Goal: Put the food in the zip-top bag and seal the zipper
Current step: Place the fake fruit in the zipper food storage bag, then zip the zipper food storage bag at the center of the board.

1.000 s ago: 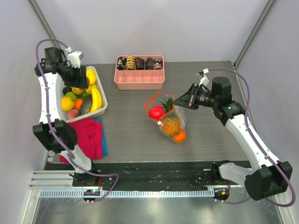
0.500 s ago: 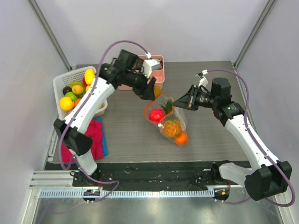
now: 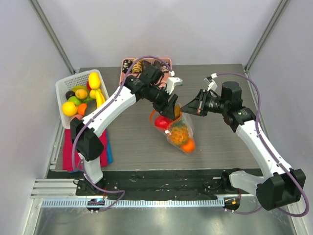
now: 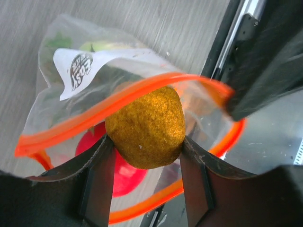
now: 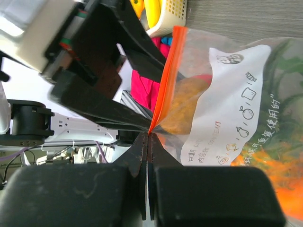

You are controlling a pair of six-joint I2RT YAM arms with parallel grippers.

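The clear zip-top bag (image 3: 182, 128) lies mid-table, mouth open. It holds the round red fruit (image 3: 160, 122), the pineapple (image 3: 178, 132) and the orange ball (image 3: 188, 144). My left gripper (image 3: 173, 112) is shut on a fuzzy yellow-brown round fruit (image 4: 146, 125), which sits in the mouth ringed by the orange-red zipper (image 4: 142, 88). The red fruit (image 4: 120, 168) shows below it. My right gripper (image 5: 148, 135) is shut on the zipper edge (image 5: 168, 75) and holds it up. The radish and the slider are not visible.
A white basket (image 3: 62, 88) of toy fruit stands at the far left. A red cloth (image 3: 100, 147) lies in front of it. The pink divided tray (image 3: 128, 64) is at the back, largely hidden by my left arm.
My left arm swung from the basket across to the bag, carrying the yellow-brown fruit into its mouth. The basket shifted and turned a little. The right arm stayed still.
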